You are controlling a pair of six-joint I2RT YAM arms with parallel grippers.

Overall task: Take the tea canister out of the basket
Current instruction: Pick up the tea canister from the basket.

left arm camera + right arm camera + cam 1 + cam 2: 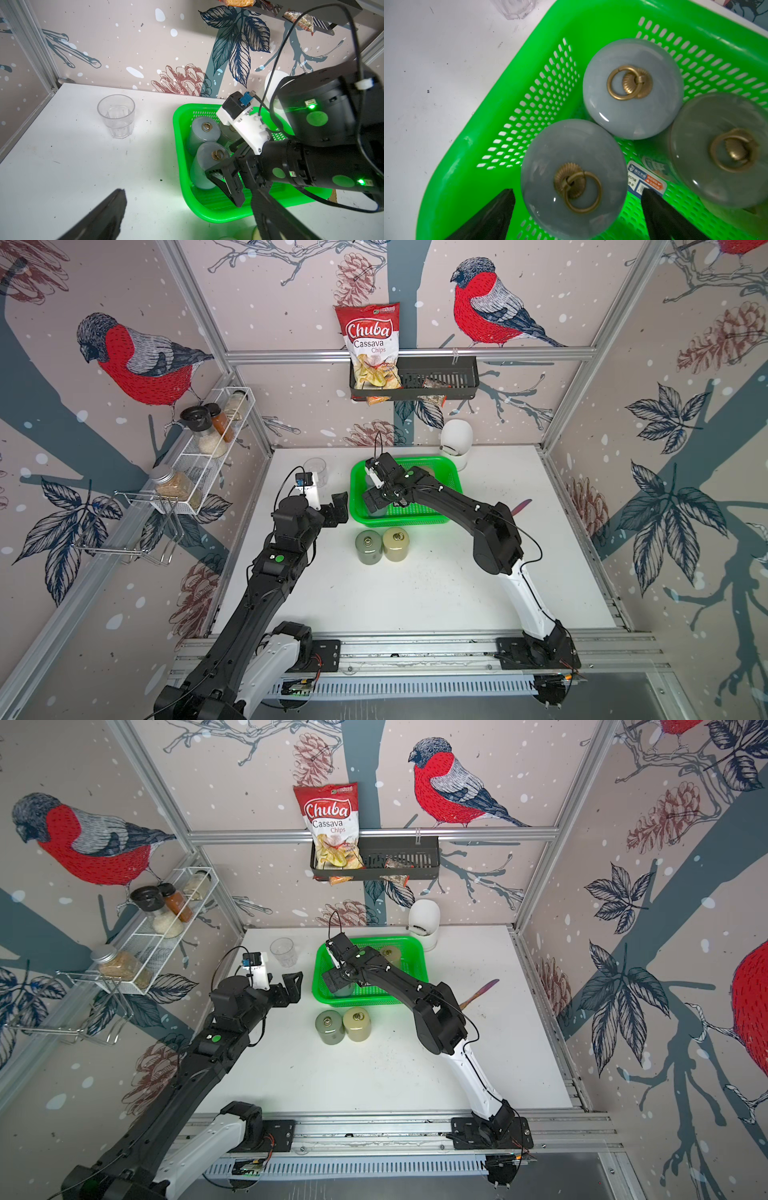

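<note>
The bright green basket (399, 519) (361, 1000) stands at mid-table with several grey tea canisters upright inside, each lid bearing a brass ring. My right gripper (577, 207) (376, 502) reaches down into the basket and is open. Its black fingers (494, 216) stand on either side of the nearest tea canister (574, 180) (207, 158), with a gap showing on both sides. The basket's sticker (646, 180) lies on the floor beside that canister. My left gripper (334, 508) (187, 207) hovers open just left of the basket (187, 199), holding nothing.
Two more canisters (368, 546) (395, 543) stand on the table in front of the basket. A clear glass (316, 470) (116, 115) sits at the back left, a white jar (456, 439) behind the basket. Wall racks hang at the back and left.
</note>
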